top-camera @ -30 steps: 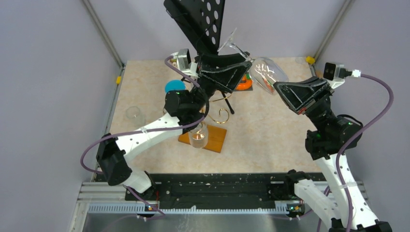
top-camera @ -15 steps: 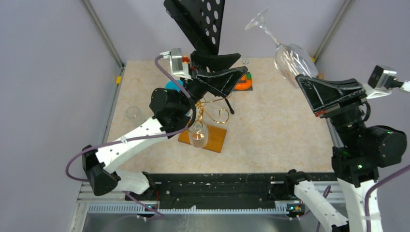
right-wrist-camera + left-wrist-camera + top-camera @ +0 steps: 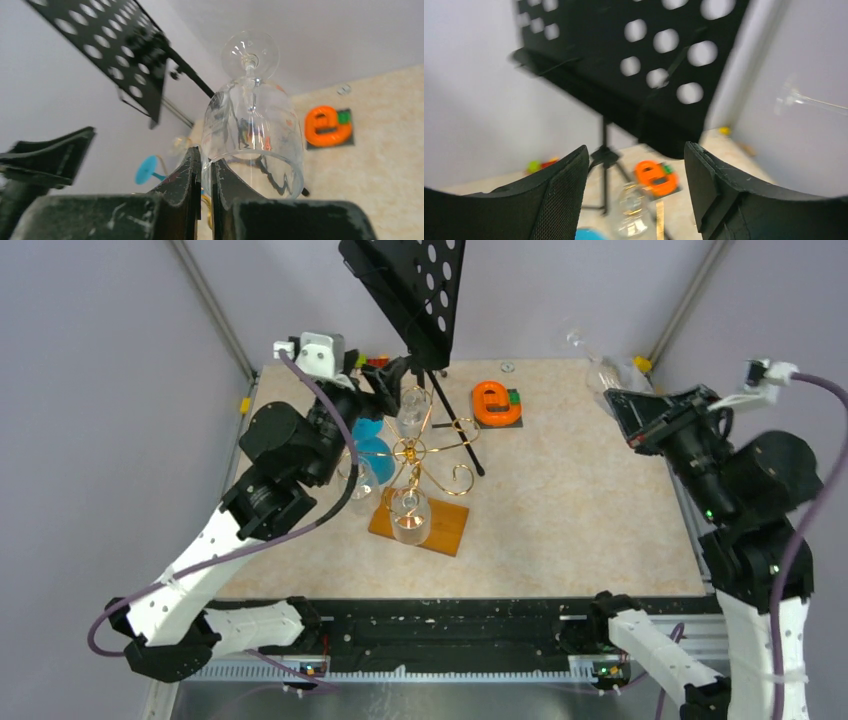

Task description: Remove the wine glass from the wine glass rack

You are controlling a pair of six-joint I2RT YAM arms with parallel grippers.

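The gold wire wine glass rack [image 3: 432, 454] stands on its orange-brown wooden base [image 3: 445, 527] in the middle of the table. Clear glasses [image 3: 410, 516] and a blue one [image 3: 373, 452] hang from it. My right gripper [image 3: 632, 406] is near the back right corner, well away from the rack. It is shut on the rim of a clear wine glass [image 3: 603, 366], held foot outward. In the right wrist view the fingers [image 3: 194, 167] pinch the bowl's wall [image 3: 252, 132]. My left gripper [image 3: 393, 378] is open and empty, behind the rack; its wrist view [image 3: 636, 152] shows one hanging glass [image 3: 631, 214] below.
A black perforated music stand [image 3: 412, 288] on a tripod rises just behind the rack; it fills the left wrist view [image 3: 624, 65]. An orange object [image 3: 496, 403] lies at the back, also seen in the right wrist view [image 3: 327, 126]. Grey walls close the back and sides.
My right gripper has carried the wine glass slightly down and to the right, towards the back right corner. My left arm has drawn back to the left, uncovering the rack.
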